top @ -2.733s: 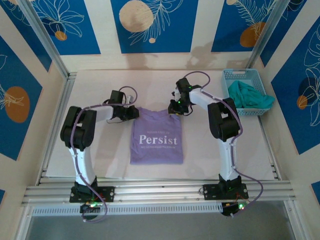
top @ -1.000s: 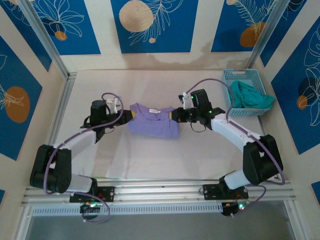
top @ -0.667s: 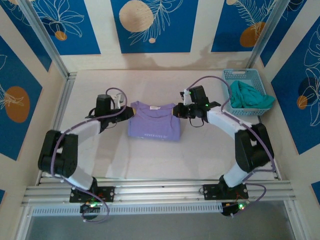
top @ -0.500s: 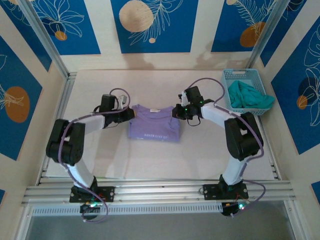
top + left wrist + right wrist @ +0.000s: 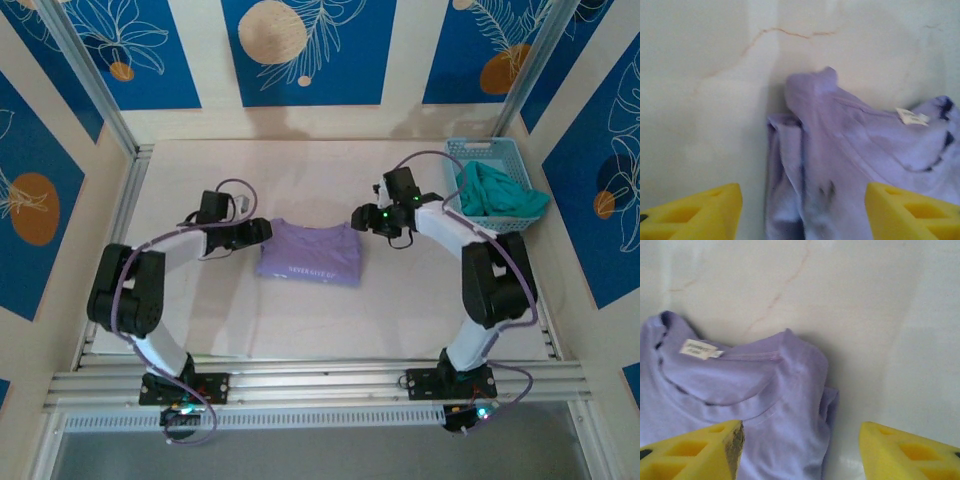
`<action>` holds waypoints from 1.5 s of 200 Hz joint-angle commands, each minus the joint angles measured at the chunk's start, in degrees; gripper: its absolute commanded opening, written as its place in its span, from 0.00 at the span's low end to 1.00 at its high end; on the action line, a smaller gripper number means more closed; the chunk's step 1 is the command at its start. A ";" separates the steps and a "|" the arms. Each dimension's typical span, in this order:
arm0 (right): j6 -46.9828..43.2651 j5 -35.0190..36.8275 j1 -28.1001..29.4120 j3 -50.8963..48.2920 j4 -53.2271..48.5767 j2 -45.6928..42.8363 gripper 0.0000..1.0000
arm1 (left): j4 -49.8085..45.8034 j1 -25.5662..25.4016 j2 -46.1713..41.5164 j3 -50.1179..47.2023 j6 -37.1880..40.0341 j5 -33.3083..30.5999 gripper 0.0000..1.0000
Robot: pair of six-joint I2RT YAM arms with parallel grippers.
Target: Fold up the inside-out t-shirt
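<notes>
The inside-out t-shirt [image 5: 308, 252] lies folded into a small lavender rectangle at the table's middle, faint white lettering on its near part. My left gripper [image 5: 262, 232] stands open at its far left corner. My right gripper [image 5: 358, 218] stands open at its far right corner. In the left wrist view the yellow fingers [image 5: 695, 212] are spread wide, with the t-shirt [image 5: 850, 150] and its white tag [image 5: 912, 116] lying loose between and beyond them. In the right wrist view the gripper [image 5: 800, 450] is also spread, above the t-shirt [image 5: 740, 390], collar and tag [image 5: 698, 348].
A light blue basket [image 5: 487, 160] at the back right holds a teal-green garment [image 5: 500, 190], close behind the right arm. A metal rail [image 5: 320, 380] runs along the near edge. Bare tabletop [image 5: 300, 170] lies beyond the shirt.
Both grippers carried the shirt's edge to the far side, completing a fold, then opened and let go. The right gripper has drawn back slightly to the right.
</notes>
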 commanded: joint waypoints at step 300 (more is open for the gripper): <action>-0.48 -5.46 3.51 -16.22 8.29 -15.86 0.62 | -24.58 17.89 26.39 44.31 42.78 -69.28 0.03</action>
